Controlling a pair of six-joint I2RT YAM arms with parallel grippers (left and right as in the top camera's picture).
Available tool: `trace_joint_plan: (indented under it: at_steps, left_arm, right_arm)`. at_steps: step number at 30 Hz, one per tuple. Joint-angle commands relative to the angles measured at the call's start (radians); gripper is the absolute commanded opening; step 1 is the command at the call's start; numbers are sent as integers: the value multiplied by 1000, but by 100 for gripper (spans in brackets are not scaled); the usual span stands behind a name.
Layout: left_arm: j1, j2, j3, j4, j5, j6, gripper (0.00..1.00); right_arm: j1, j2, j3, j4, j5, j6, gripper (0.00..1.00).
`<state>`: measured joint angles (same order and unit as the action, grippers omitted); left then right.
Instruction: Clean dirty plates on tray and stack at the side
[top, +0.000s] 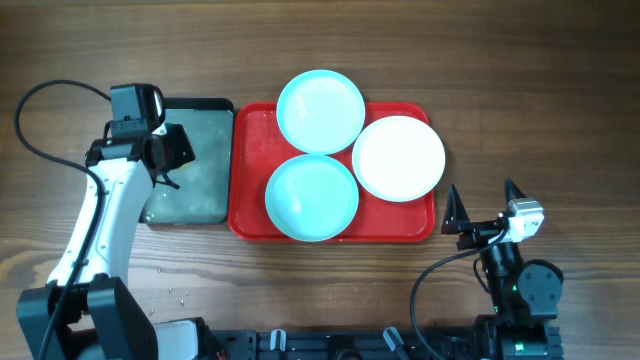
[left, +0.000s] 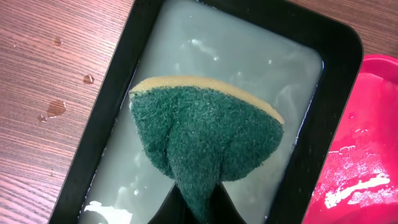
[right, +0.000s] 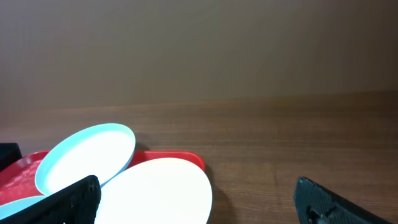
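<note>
Three plates lie on the red tray (top: 250, 215): a cyan plate (top: 320, 110) at the back, a cyan plate (top: 311, 197) at the front and a white plate (top: 398, 158) at the right. My left gripper (top: 166, 160) is over the black tray (top: 205, 105) and is shut on the green-yellow sponge (left: 205, 134), held above cloudy water. My right gripper (top: 484, 208) is open and empty, right of the red tray near the front. The right wrist view shows the white plate (right: 158, 193) and a cyan plate (right: 84, 155).
The black tray (left: 336, 74) holds cloudy water and touches the red tray's left side (left: 367, 149). Water drops (left: 56, 107) lie on the wood left of it. Cables run along the front of the table.
</note>
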<state>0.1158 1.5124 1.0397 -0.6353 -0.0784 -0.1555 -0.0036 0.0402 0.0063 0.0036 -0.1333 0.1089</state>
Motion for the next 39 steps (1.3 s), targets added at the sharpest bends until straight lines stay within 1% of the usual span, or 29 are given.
trace_joint_plan:
  at_steps: [1,7,8,10,11,22,27,29,31,39]
  left_arm:
    - [0,-11,0,3,-1,-10,4]
    - [-1,-11,0,3,-1,-8,4]
    - [-1,-11,0,0,13,15,4]
    - [-1,-11,0,0,102,94,4]
    - [-1,-11,0,0,124,100,4]
    - [-1,-11,0,-46,132,99,4]
    - [-1,-11,0,-53,213,108,4]
    - [-1,-11,0,-56,293,152,4]
    - [-1,-11,0,-64,355,153,4]
    - [-1,-11,0,-93,371,152,4]
  right_arm:
    - [-5,-3,-1,5,6,10,100]
    - [-5,-3,-1,5,6,10,100]
    - [-5,-3,-1,5,6,10,100]
    - [-5,-3,-1,5,6,10,100]
    - [-5,-3,-1,5,6,10,100]
    - [-5,-3,-1,5,6,10,100]
    - [-5,-3,-1,5,6,10,100]
    - [-5,-3,-1,5,6,10,100]
    - [-5,-3,-1,5,6,10,100]
    - [-5,-3,-1,5,6,10,99]
